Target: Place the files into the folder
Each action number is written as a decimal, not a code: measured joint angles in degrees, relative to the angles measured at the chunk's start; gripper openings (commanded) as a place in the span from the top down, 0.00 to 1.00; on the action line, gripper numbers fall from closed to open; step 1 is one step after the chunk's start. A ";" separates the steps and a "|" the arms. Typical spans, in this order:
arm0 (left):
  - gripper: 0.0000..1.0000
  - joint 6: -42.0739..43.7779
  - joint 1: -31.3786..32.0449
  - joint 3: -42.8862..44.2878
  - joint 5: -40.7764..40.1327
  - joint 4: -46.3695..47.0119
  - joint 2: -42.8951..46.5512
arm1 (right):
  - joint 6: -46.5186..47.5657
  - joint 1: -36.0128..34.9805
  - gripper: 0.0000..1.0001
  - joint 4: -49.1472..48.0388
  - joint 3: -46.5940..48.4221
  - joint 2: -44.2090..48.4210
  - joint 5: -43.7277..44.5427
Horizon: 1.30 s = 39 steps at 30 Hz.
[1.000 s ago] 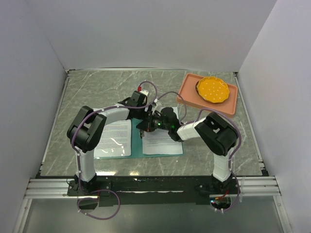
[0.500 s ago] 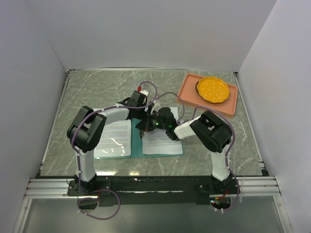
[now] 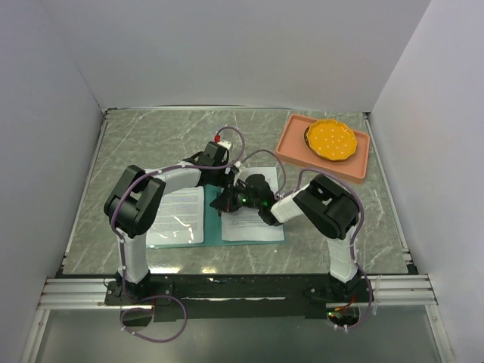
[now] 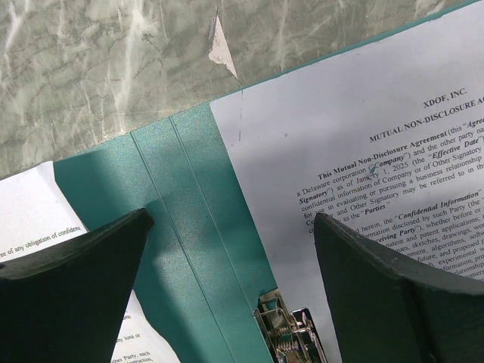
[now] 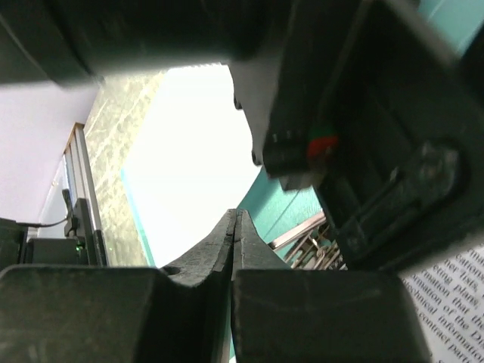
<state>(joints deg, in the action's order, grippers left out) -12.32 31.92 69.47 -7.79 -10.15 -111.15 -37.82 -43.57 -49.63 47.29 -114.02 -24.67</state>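
the left gripper [image 4: 231, 227] is wide open and holds nothing, right over the middle fold of the folder [image 4: 181, 189]. the right gripper [image 5: 233, 219] is squeezed shut and empty, and its tip points at the shiny metal clip [image 4: 291, 336] close by. the fold runs away from the arms. the files [image 4: 363, 151], thin flat white sheets, lie one on each smooth green side

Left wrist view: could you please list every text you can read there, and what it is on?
"XDOF, INC." on the titled sheet.
"MUTUAL NON-DISCLOSURE A", cut off by the frame, same sheet.
"This Mutual Non-Disclosure Agreement", same sheet; most of the lines below are too small to read.
"of any obligation of confidenti", cut off, on the other sheet.
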 measured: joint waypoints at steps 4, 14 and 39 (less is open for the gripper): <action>0.03 0.02 0.00 0.00 0.00 0.00 0.00 | -0.39 -0.09 1.00 -1.07 -1.16 0.00 0.24; 0.03 0.04 -0.07 0.00 0.04 -0.02 0.02 | -1.53 -0.20 1.00 -1.40 -2.47 0.00 1.84; 0.03 0.85 -0.63 0.02 0.94 -1.03 0.31 | -2.05 -0.24 1.00 0.59 -1.44 -1.51 2.47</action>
<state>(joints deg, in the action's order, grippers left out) -11.46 31.29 69.49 -6.85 -11.18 -110.85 -39.88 -43.81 -49.04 45.84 -115.52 -22.20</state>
